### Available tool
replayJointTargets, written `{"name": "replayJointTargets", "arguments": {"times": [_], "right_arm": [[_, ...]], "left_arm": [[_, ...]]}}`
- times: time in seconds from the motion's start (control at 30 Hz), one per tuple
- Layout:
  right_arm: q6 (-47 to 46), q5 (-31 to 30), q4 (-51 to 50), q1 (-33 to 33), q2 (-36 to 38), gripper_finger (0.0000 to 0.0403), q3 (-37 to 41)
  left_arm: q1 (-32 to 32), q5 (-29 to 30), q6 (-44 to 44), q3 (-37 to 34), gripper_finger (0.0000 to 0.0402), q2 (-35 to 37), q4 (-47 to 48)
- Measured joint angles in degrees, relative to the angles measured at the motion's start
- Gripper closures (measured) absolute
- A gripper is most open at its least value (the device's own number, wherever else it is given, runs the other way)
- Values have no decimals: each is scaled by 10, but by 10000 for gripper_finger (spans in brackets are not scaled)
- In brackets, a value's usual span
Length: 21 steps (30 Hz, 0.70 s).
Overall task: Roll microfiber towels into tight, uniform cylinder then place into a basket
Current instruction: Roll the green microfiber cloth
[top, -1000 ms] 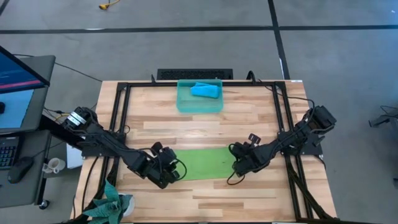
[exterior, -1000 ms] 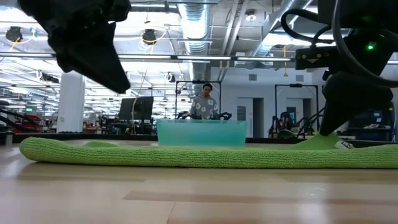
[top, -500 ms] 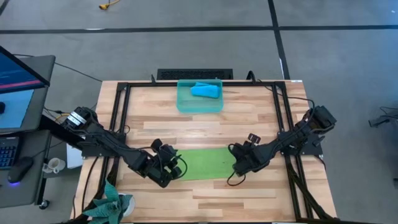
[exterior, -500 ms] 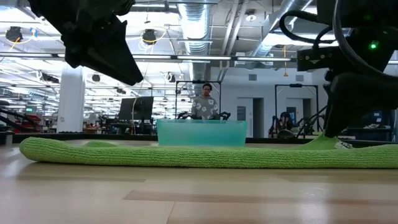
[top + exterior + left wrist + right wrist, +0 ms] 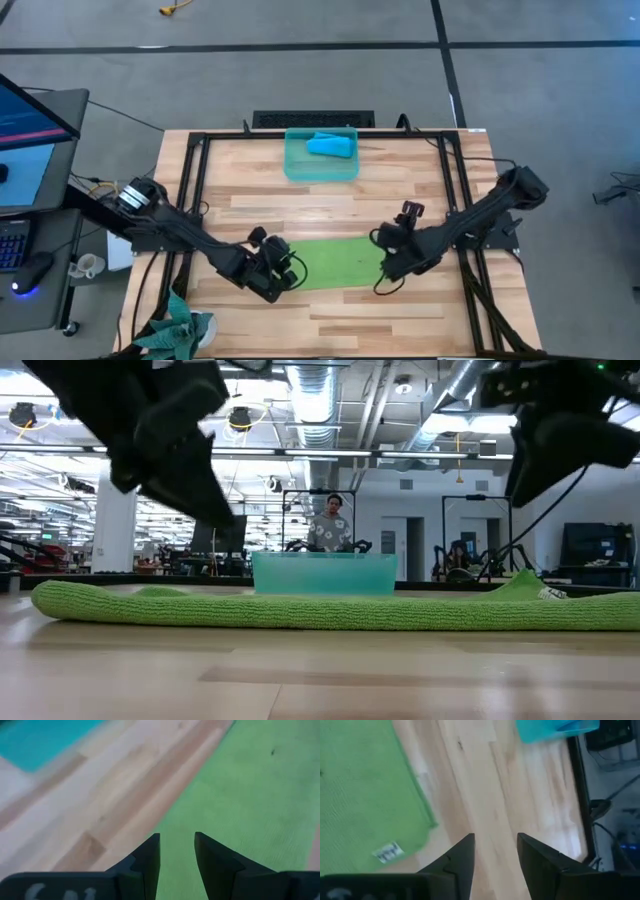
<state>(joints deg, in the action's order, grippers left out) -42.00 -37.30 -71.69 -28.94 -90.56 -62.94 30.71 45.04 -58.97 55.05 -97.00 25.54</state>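
The lime green towel [image 5: 335,262] lies spread flat on the near middle of the table; in the low view [image 5: 320,610] its right corner stands up a little. My left gripper [image 5: 287,274] is open just above the towel's left edge [image 5: 170,820]. My right gripper [image 5: 392,262] is open and raised above the bare wood by the towel's right end, next to the corner with a white tag [image 5: 387,852]. The teal basket [image 5: 292,165] stands at the far middle of the table. The sky blue towel [image 5: 330,146] lies bunched inside it.
Black frame rails [image 5: 195,200] run along the table's left and right sides. A monitor stand [image 5: 30,130] is off the left edge and a green leafy thing [image 5: 180,330] sits at the near left corner. A person [image 5: 330,528] sits in the room behind.
My right gripper has risen from the towel's right end, where it stood low, and now hangs clear above it. My left gripper has barely moved and is still over the towel's left end. The towel lies as before.
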Motion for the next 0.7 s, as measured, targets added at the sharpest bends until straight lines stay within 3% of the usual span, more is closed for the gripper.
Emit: {"name": "replayJointTargets", "arguments": {"times": [0.17,0.4,0.57,0.7], "right_arm": [[15,-13,2,18,95,258,35],[15,-27,111,45,237,284,92],[15,-34,224,45,291,285,149],[24,-32,251,38,300,282,192]], "left_arm": [[-28,-57,-16,0,288,-34,-44],[-86,-147,84,-1,288,-58,-153],[-110,-214,129,1,288,-76,-235],[-124,-284,118,0,288,-101,-223]]}}
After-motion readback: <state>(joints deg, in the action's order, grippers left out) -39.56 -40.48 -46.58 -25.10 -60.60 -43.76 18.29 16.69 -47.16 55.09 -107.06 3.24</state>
